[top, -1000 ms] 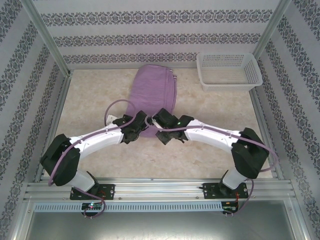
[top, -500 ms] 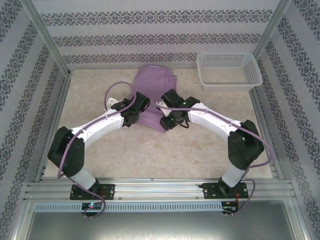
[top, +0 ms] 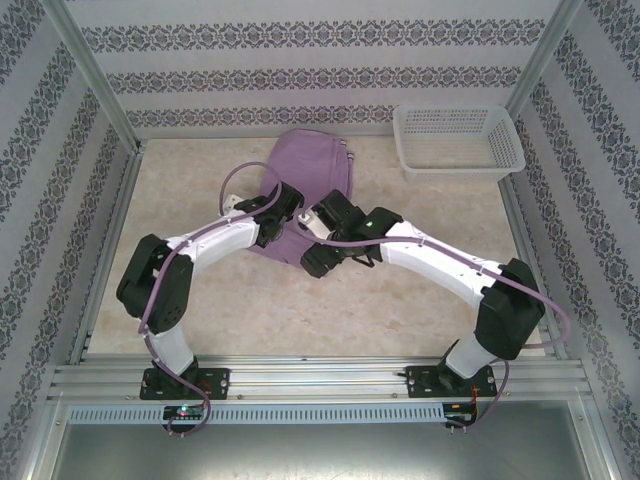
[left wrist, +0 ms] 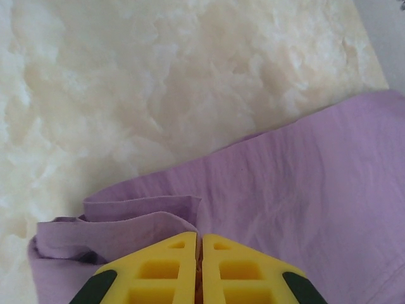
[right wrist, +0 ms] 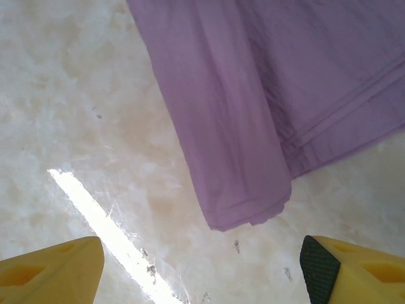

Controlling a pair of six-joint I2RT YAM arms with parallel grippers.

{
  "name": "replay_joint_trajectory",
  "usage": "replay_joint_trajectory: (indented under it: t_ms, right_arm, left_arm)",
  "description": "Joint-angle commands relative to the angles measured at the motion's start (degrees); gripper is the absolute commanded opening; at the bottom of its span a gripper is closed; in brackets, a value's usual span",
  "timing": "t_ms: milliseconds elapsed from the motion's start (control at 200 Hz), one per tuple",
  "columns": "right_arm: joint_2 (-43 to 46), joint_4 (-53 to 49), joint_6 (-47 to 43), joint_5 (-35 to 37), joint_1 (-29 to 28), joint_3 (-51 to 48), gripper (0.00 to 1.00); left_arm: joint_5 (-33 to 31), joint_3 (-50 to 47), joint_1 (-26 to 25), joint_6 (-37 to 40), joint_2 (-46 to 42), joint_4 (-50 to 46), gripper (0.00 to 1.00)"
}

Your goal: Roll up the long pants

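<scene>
The long pants (top: 318, 162) are lilac fabric lying at the back centre of the table, their near end folded over on itself. My left gripper (top: 288, 203) rests on that near end, and in the left wrist view it (left wrist: 200, 244) is shut on a raised fold of the pants (left wrist: 297, 183). My right gripper (top: 322, 222) hovers just right of it. In the right wrist view it (right wrist: 202, 278) is open, holding nothing, above bare table just short of the folded end of the pants (right wrist: 247, 145).
A white mesh basket (top: 458, 140) stands at the back right corner. Patterned walls and metal frame posts (top: 92, 75) enclose the marble-look table (top: 400, 310). The two arms crowd together at the pants' near end.
Both grippers carried the near end of the pants away from the bases, so the cloth looks shorter. The right gripper has since come off the pants and pulled back slightly; the left stays on them.
</scene>
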State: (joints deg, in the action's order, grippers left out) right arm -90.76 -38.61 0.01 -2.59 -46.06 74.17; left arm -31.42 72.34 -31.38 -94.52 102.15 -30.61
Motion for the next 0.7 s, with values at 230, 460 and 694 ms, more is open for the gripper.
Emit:
replay_joint_trajectory:
  t_ms: [230,460,694]
  right_arm:
    - [-8.9,2.1,-3.5,-1.9,-2.9,1.7,0.00]
    - [-11.9,3.2,-5.7,6.4,-7.2,1.5,0.80]
    - [-17.0,5.0,-9.7,15.6,-10.0,2.6,0.81]
  left_arm:
    - [0.4,3.1,2.0,0.2,4.9,-3.4,0.08]
    - [0.8,0.4,4.8,-1.5,5.7,-4.4,0.41]
    - [2.1,0.6,6.1,-0.8,7.9,-3.6,0.97]
